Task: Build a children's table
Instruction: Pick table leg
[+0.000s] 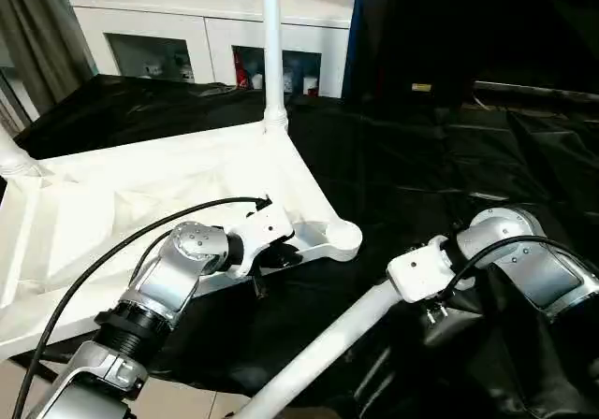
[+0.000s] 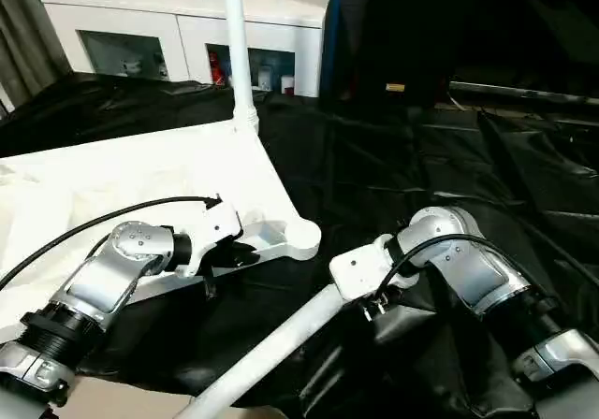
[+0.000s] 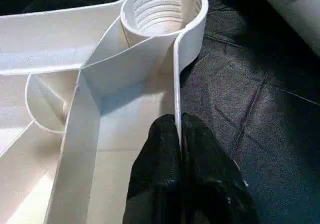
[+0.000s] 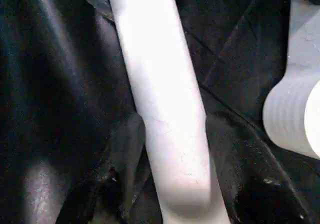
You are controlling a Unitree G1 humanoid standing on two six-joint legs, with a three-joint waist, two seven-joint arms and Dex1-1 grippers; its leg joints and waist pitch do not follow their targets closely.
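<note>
With our left gripper pinched on the rim of the upturned white ribbed plastic tabletop at centre left, our right gripper, clasping the long white tapered tube leg at bottom centre, should tilt it upright over the empty threaded corner socket.

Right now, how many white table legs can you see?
3. One leg stands upright in the tabletop's far corner, another leg's base shows at the left corner, and a loose leg lies between the right pincer's fingers. A fourth may be hidden.

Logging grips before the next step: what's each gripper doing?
Left gripper: closed on the tabletop rim.
Right gripper: fingers either side of a loose leg; grip cannot be told.
</note>
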